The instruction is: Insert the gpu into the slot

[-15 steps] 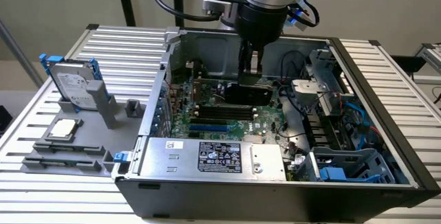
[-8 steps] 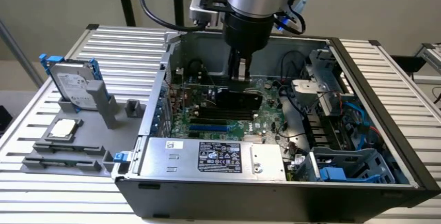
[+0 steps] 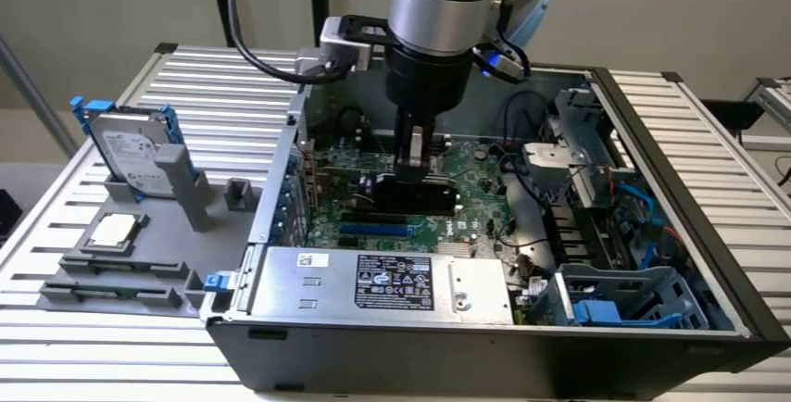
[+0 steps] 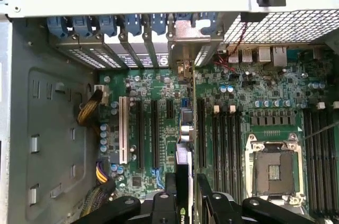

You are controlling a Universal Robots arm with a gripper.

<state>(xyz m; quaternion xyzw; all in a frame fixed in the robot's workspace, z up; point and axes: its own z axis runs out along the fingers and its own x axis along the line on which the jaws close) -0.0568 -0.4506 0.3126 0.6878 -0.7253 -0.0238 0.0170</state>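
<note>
Gripper (image 3: 417,170) sits low inside the open case (image 3: 495,365), fingers clamped on the gpu (image 3: 414,196) — card standing on edge over the middle of the green motherboard (image 3: 476,166), just beside the blue slot (image 3: 374,232).

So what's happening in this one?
A robot arm is down inside an open computer case. Its gripper is closed on a flat black graphics card, held low over the green motherboard. The long blue slot lies bare right beside the card, so the card is not in it. A hard drive stands in a holder outside the case.
</note>
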